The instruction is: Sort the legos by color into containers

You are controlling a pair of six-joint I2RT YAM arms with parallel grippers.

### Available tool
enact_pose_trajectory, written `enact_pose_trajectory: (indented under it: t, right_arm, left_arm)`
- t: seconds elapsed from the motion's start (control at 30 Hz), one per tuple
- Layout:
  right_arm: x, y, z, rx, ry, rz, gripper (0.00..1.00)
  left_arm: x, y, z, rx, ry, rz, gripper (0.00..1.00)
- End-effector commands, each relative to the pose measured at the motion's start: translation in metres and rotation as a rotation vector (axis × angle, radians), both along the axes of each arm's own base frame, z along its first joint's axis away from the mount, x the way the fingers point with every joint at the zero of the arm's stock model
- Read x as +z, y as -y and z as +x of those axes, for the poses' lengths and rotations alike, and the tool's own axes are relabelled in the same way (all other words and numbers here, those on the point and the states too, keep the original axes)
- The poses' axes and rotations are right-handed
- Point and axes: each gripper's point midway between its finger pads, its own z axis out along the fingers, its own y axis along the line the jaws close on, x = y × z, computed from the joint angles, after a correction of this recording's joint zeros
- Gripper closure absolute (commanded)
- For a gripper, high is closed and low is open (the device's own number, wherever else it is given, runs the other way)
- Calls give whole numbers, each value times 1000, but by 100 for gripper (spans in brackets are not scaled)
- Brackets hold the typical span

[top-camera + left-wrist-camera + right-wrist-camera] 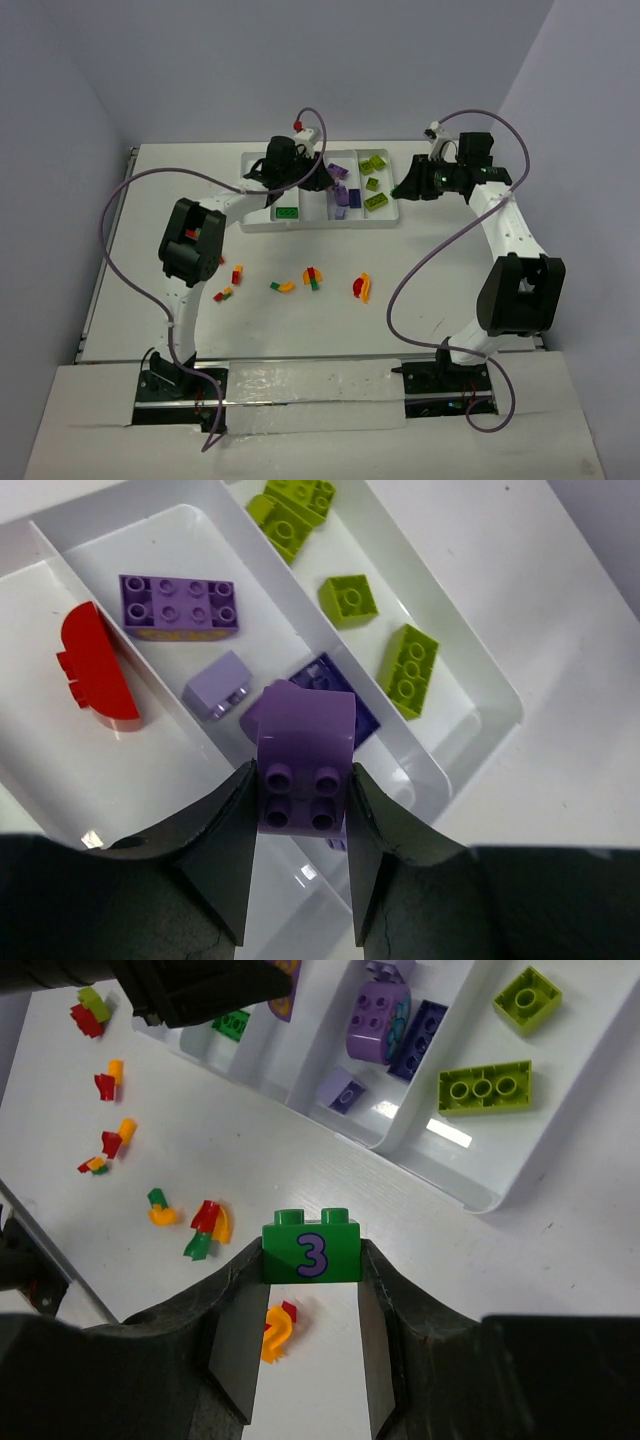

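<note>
Tabletop (300, 330), white and bare-looking at the near side, carries the white tray (350, 225) at the far side, with its long compartments side by side. Both arms reach toward the tray, the left from its near side and the right from its right end.

The left fingers (225, 850) are closed on a purple brick (303, 750) and hold it studs toward the camera over the left edge of the purple compartment (180, 540). Other purple pieces already lie there. I cannot tell whether the held brick touches anything below it. The right fingers (235, 1330) grip a dark green brick (311, 1252) marked with a 3. It hangs over open tabletop just off the tray's right corner, beside the lime compartment (560, 1050).

The step in hand looks like delivery on both sides. For the left, the next move probably calls only for a short descent and a parting of the fingers — the colour below matches. The right has farther to go. The one green brick in the tray (287, 213) lies toward the left end, close under the left arm, so the right would likely have to wait or cross carefully.

Small loose legos (313, 277) — red, orange and green — lie scattered on the tabletop nearer the bases, unsorted.
</note>
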Motion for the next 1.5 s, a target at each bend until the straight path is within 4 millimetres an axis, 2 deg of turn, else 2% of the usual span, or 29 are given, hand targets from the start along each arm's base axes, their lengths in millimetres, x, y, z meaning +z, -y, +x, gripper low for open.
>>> enact_pose_trajectory:
  t: [0.0,0.2,0.6,0.7,0.8,0.83,0.87,0.93,0.97,1.0,1.07,1.1,1.17,1.2,1.23,1.27,1.3,1.33,1.37,1.43,1.47]
  right_arm:
    - [4,1,5,-14,32,10,100]
    - [-2,1,7,-17,15,17,100]
    - [-4,1,10,-24,-1,24,100]
    - [-4,1,11,-24,-4,28,100]
    - [-2,1,13,-27,-1,29,100]
    - [-2,1,13,-26,-1,29,100]
    - [-1,0,14,-29,0,32,100]
    - [2,-1,16,-29,5,37,100]
    - [6,-1,18,-31,14,39,100]
    - [9,-2,21,-34,23,37,100]
    - [13,-5,26,-39,44,18,100]
    - [14,-8,29,-39,53,5,100]
    - [16,-31,37,-20,75,-43,100]
    - [14,-40,42,-20,82,-73,100]
    - [13,-57,44,4,89,-90,100]
    - [11,-67,49,7,95,-115,100]
    - [15,-81,55,5,120,-152,100]
    - [7,-91,64,5,105,-171,100]
    - [-8,-103,67,-3,70,-191,100]
    - [-11,-131,75,3,78,-217,100]
    - [-15,-138,78,8,73,-220,100]
  left_arm:
    - [36,13,34,73,107,-62,95]
    - [34,25,62,150,112,-80,88]
    - [13,43,88,148,182,-105,68]
    - [20,45,94,152,207,-112,54]
    - [35,41,100,178,253,-107,27]
    - [37,40,101,183,259,-106,26]
    - [49,36,103,190,282,-105,19]
    - [74,27,105,203,318,-109,13]
    - [98,16,105,210,336,-136,6]
    - [107,7,107,216,330,-156,2]
    - [151,-11,102,219,349,-212,1]
    - [166,-19,99,215,349,-229,1]
    - [209,-50,85,208,350,-260,1]
    - [221,-65,79,215,342,-258,1]
    - [241,-86,70,226,346,-259,1]
    - [249,-103,63,239,340,-248,1]
    - [256,-128,51,254,332,-225,1]
    - [239,-142,47,271,294,-200,1]
    - [231,-167,37,305,263,-174,1]
    - [233,-217,18,384,239,-141,1]
    - [222,-233,14,407,211,-130,1]
